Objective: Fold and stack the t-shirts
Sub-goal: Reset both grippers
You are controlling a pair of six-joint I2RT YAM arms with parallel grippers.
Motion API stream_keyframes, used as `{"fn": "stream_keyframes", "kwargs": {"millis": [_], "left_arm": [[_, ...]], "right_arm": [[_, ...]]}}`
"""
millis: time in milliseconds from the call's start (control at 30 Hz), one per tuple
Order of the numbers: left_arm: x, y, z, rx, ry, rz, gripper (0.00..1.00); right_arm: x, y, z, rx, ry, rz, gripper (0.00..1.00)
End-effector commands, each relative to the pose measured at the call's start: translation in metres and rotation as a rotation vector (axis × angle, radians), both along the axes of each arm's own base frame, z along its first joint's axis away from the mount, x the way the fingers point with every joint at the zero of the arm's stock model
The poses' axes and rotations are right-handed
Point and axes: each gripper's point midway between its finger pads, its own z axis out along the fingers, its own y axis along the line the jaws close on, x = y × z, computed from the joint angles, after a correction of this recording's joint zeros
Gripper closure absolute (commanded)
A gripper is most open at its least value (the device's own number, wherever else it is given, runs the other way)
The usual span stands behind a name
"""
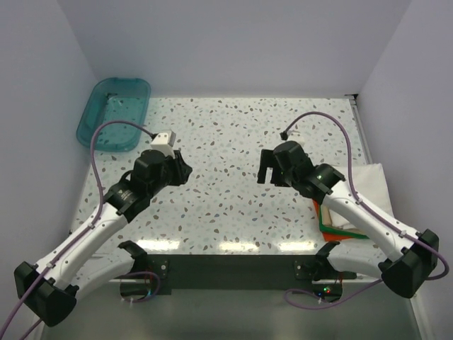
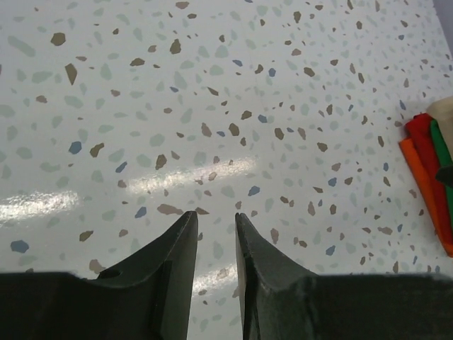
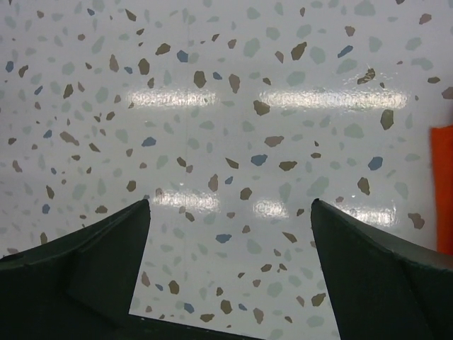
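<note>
A folded stack of t-shirts lies at the table's right edge, with an off-white shirt (image 1: pixel 365 185) on top and orange-red (image 1: pixel 330 225) and green edges showing under it; my right arm covers part of the stack. The left wrist view shows its orange-red (image 2: pixel 423 183) and green (image 2: pixel 440 142) folds at the far right. The right wrist view shows a strip of orange-red (image 3: pixel 443 190) at its right edge. My left gripper (image 1: pixel 182 168) (image 2: pixel 215 214) hovers over bare table, jaws a narrow gap apart and empty. My right gripper (image 1: pixel 267 170) (image 3: pixel 230 202) is wide open and empty, left of the stack.
A teal translucent tub (image 1: pixel 113 113) stands at the back left corner, empty as far as I can see. White walls close the table on the left, back and right. The speckled tabletop (image 1: pixel 226 134) lies between and beyond the grippers.
</note>
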Motion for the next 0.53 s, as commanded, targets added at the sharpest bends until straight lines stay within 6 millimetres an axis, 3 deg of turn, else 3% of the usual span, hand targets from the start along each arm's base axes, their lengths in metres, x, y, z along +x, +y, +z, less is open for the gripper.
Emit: {"fn": "stream_keyframes", "kwargs": {"millis": [0,167,333,500], "left_arm": [[-0.001,0.026,-0.009,0.105,-0.026,0.065,0.67],[-0.011,0.032,-0.018,0.120,-0.004,0.057,0.66],[-0.014,0.034,-0.014,0.105,-0.028,0.063,0.66],[-0.013,0.035,-0.011,0.095,-0.045,0.073,0.66]], "right_arm": [[0.017,0.002,0.024,0.032,-0.143,-0.012,0.01],[0.019,-0.004,0.029,-0.012,-0.161,-0.003,0.01],[0.020,-0.005,0.022,-0.034,-0.158,0.003,0.01],[0.018,-0.008,0.029,-0.032,-0.167,0.002,0.01]]}}
